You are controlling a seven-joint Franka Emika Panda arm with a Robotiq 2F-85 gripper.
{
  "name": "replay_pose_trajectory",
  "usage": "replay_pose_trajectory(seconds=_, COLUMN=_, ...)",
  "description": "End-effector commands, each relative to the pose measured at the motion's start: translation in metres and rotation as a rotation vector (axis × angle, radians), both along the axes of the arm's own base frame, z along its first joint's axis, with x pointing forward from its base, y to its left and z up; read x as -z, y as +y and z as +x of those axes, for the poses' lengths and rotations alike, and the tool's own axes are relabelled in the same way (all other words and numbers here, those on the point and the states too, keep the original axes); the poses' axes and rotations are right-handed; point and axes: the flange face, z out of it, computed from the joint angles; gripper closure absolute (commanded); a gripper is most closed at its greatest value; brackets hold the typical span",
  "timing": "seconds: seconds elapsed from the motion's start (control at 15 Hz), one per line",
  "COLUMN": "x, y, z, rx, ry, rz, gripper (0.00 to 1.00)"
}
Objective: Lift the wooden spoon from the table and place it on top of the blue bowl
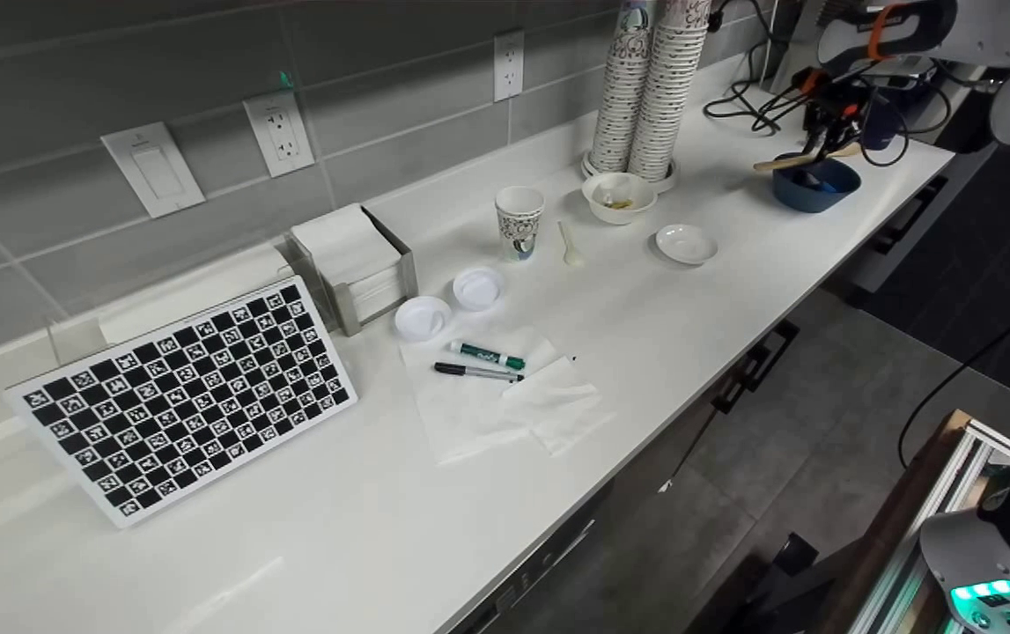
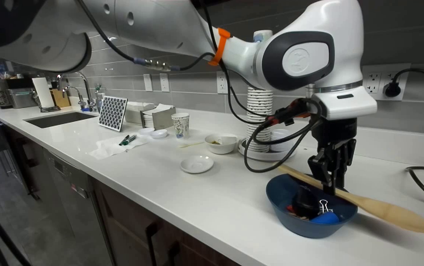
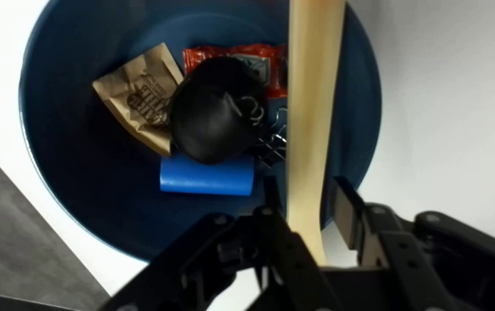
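The light tan wooden spoon (image 2: 376,207) lies across the blue bowl (image 2: 304,229), near its back rim. Both spoon ends extend past the bowl, and the spoon head hangs over the white table (image 2: 230,207). Both also show in an exterior view, the spoon handle (image 1: 777,164) over the bowl (image 1: 808,198). In the wrist view the spoon (image 3: 311,112) runs between the fingers of my gripper (image 3: 304,179), above the bowl (image 3: 79,172). The gripper is open, with a gap on each side of the spoon. In an exterior view the gripper (image 2: 333,186) points down at the handle.
The bowl holds a black rounded object (image 3: 212,129), a blue cylinder (image 3: 206,176), a brown packet (image 3: 137,97) and a red packet (image 3: 230,52). A white saucer (image 2: 197,163), a white bowl (image 2: 220,147) and tall cup stacks (image 2: 259,122) stand nearby. The backsplash wall is behind.
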Motion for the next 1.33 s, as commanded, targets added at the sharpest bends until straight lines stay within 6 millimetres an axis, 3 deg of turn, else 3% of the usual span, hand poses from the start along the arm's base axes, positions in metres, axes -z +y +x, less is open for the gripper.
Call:
replay_pose_trajectory(seconds=0.0, x=-0.016, y=0.005, z=-0.002, rx=-0.17, ry=0.043, rz=0.007, gripper=0.31)
replay_pose_trajectory(seconds=0.2, x=-0.037, y=-0.004, z=-0.014, rx=-0.214, ry=-0.003, rz=0.026, gripper=0.1)
replay_pose_trajectory(seconds=0.33, x=-0.057, y=-0.011, z=-0.034, rx=-0.238, ry=-0.025, rz=0.089, gripper=0.0)
replay_pose_trajectory(seconds=0.6, x=-0.083, y=-0.017, z=-0.088, rx=-0.42, ry=-0.013, rz=0.193, gripper=0.0)
replay_pose_trajectory(seconds=0.93, x=-0.11, y=-0.022, z=-0.171, rx=-0.56, ry=-0.188, rz=0.214, gripper=0.0)
replay_pose_trajectory(seconds=1.2, x=-0.126, y=-0.007, z=-0.233, rx=-0.593, ry=-0.363, rz=0.263, gripper=0.0)
replay_pose_trajectory(seconds=1.27, x=-0.119, y=-0.032, z=-0.207, rx=-0.573, ry=-0.266, rz=0.235, gripper=0.0)
